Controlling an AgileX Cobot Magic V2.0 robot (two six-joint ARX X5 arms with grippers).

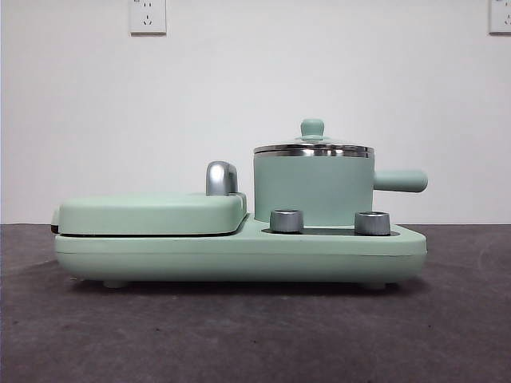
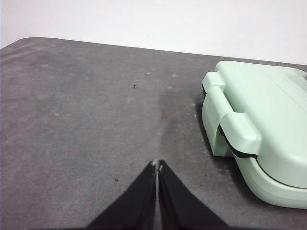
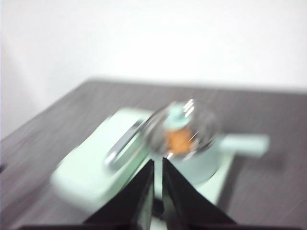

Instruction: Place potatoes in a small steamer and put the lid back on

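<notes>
With the lid [image 1: 313, 148] on your small steamer [image 1: 313, 190] over the potato [image 3: 178, 140], both the left gripper [image 2: 157, 166] and right gripper [image 3: 158, 163] sit closed, empty.

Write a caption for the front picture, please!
Lid sits on the small steamer, beside the flat griddle cover.

pot [image 1: 313, 191] mint green, steel rim | lid [image 1: 313, 148] clear, mint knob | potato [image 3: 178, 140] orange | cover [image 1: 152, 212] mint green | table [image 1: 239, 335] dark grey

White wall [image 1: 255, 96], two sockets [image 1: 148, 16]
</notes>
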